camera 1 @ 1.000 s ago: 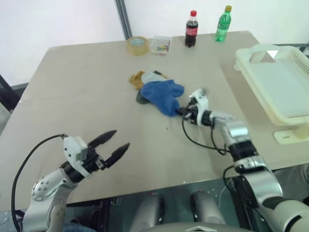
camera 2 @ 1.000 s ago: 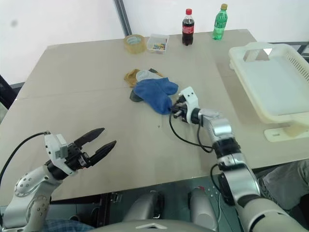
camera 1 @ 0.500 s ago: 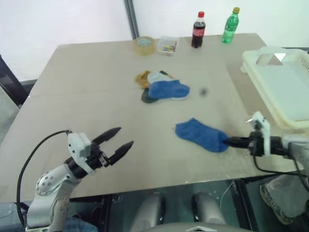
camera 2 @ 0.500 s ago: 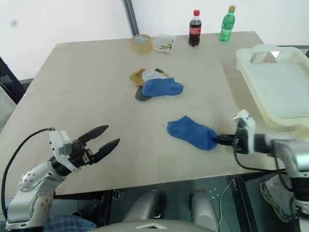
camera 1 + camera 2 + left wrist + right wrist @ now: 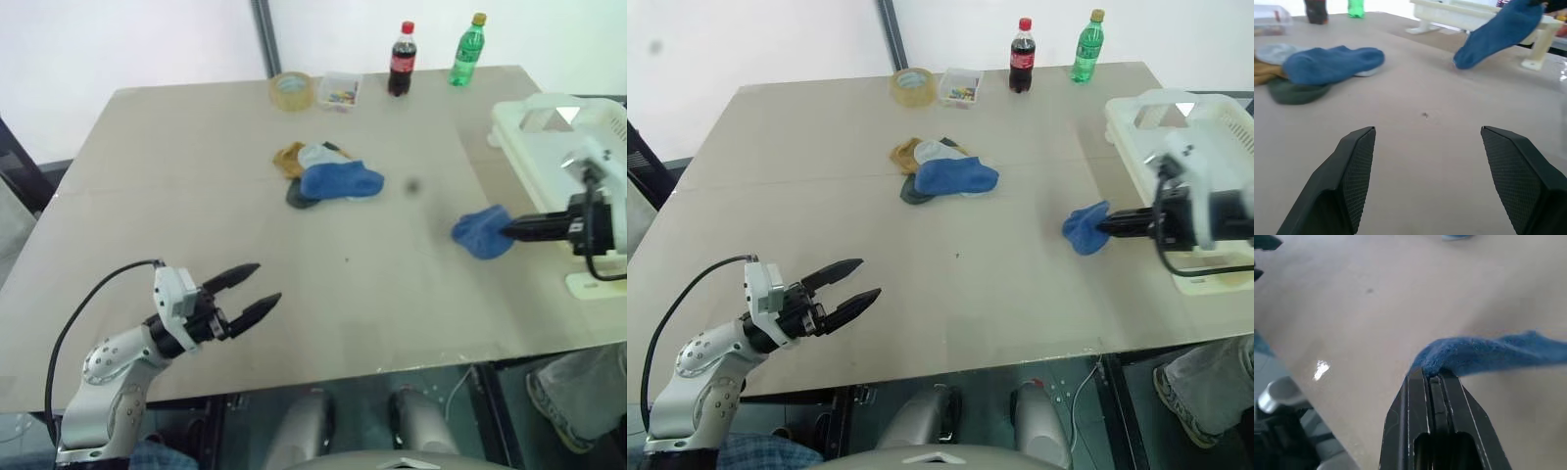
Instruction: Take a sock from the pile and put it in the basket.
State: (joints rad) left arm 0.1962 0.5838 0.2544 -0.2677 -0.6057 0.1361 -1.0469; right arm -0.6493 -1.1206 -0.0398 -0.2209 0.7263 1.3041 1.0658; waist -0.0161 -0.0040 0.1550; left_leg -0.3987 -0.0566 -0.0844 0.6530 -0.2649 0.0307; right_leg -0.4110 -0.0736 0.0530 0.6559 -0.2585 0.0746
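Note:
A blue sock (image 5: 480, 233) hangs above the table's right part, pinched at one end by my right gripper (image 5: 511, 230), which is shut on it just left of the cream-white basket (image 5: 549, 181). From the right wrist the sock (image 5: 1484, 355) trails away from the closed fingertips. The pile (image 5: 323, 176) lies mid-table: a blue sock on top, with mustard, light grey and dark green ones under it. My left gripper (image 5: 260, 292) hovers open over the near left of the table, holding nothing; its wrist view shows the pile (image 5: 1317, 66) and the hanging sock (image 5: 1498, 32).
At the table's far edge stand a tape roll (image 5: 292, 90), a small clear box of colourful bits (image 5: 340, 90), a cola bottle (image 5: 400, 59) and a green bottle (image 5: 467, 48). A person's leg (image 5: 578, 392) shows beyond the near right corner.
My right gripper has pulled a blue sock off the pile, carried it right across the table and lifted it up to the basket's side. The left gripper has barely moved.

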